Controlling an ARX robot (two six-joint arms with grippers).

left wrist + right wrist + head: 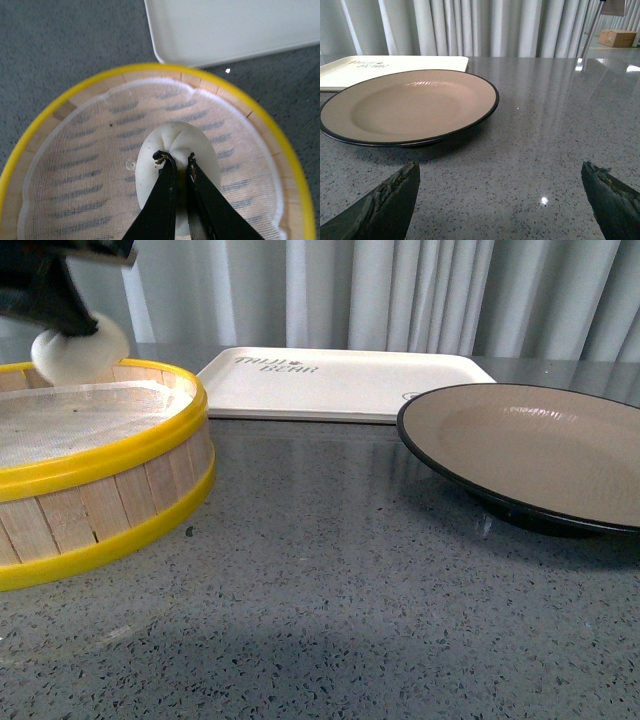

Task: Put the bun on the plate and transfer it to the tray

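Status: step 1 of 2 is in progress, nothing delivered yet.

- Left gripper: jaws pinched nearly together on the pleated top of the bun, so the grasp is on.
- The bun is over the mesh liner of the yellow-rimmed steamer basket, toward its far side. The basket sits at the left side of the desk. In the front view the bun's top is above the rim. I can't tell whether its underside has cleared the liner, so treat it as grasped but lift unconfirmed.
- Plate: right side of the desk, flat, nothing on it. It is well apart from the basket, with bare desk between them.
- Tray: toward the far edge of the desk, roughly centred, nothing on it. Its right end lies just behind the plate's far rim. I can't tell whether they touch.
- Right gripper: jaws spread wide, holding nothing, low over the desk on the near side of the plate and facing it. It looks staged for the plate pickup.

Left to do, my read:
1. Lift the bun clear of the basket rim.
2. Carry it right and set it in the plate's well.
3. Release it.
4. Grasp the plate by its rim, presumably with the right arm.
5. Move the plate with the bun onto the tray.

Roughly a fifth of the way through.
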